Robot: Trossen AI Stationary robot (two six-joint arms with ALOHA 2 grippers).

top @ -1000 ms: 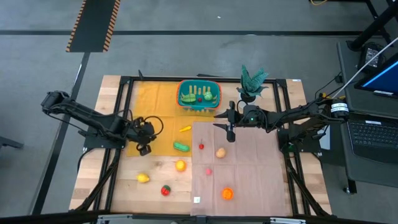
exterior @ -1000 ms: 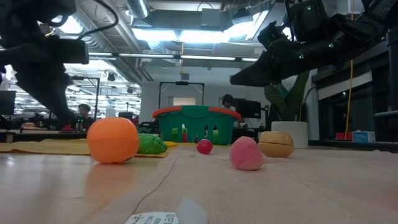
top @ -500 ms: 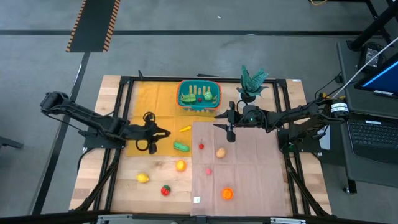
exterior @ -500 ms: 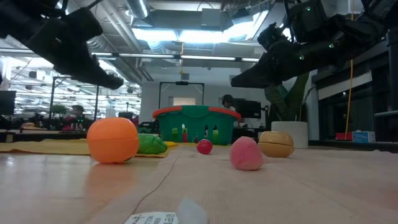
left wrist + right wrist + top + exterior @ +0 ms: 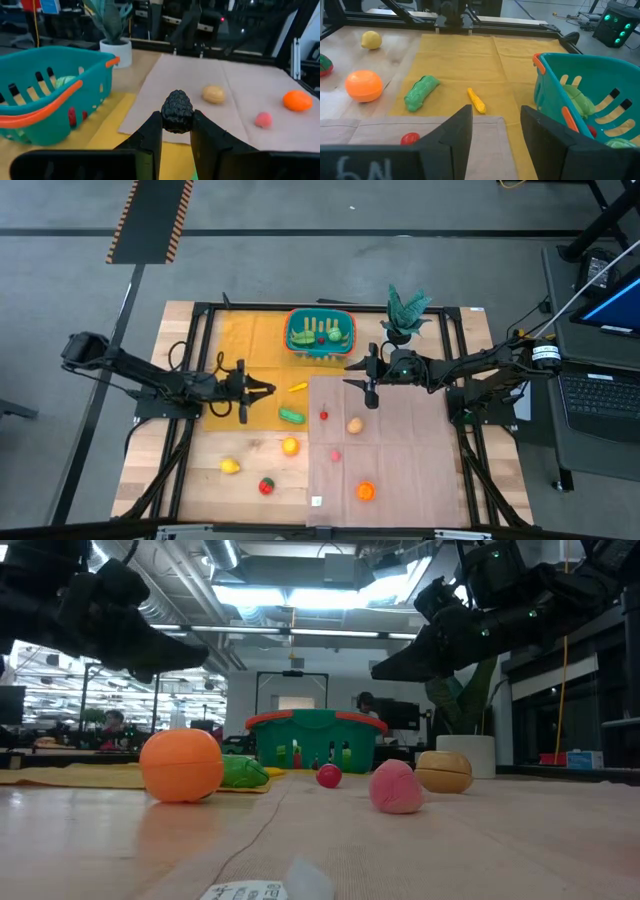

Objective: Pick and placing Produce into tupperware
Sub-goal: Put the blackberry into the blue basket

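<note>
My left gripper (image 5: 262, 391) hovers over the yellow cloth (image 5: 250, 340) at the left, shut on a small dark bumpy fruit (image 5: 177, 111). The teal tupperware (image 5: 320, 332) with its orange rim stands at the far middle with some produce inside. Loose produce lies on the table: a carrot (image 5: 297, 387), a green cucumber (image 5: 291, 416), an orange (image 5: 290, 446), a lemon (image 5: 230, 466), a tan potato (image 5: 354, 424) and a pink piece (image 5: 334, 454). My right gripper (image 5: 356, 375) hangs open and empty above the brown mat, near the tupperware. My left gripper pinches the dark fruit by its two sides (image 5: 176, 126) between the free ends of its two fingers (image 5: 152, 135). The fingers lie about level and point toward the table's right. The fruit sticks out past the fingertips, lifted clear of the cloth.
A potted green plant (image 5: 403, 315) stands right of the tupperware. On the brown mat (image 5: 400, 460) lie a small red piece (image 5: 324, 415) and a tangerine (image 5: 365, 491). A red-and-green piece (image 5: 266, 486) lies near the front edge. A black frame rims the table.
My left gripper has swung up from pointing down at the cloth to about level, pointing toward the table's right, and has shifted a little toward the tupperware. It has stayed shut on the dark fruit, which is carried clear of the cloth.
</note>
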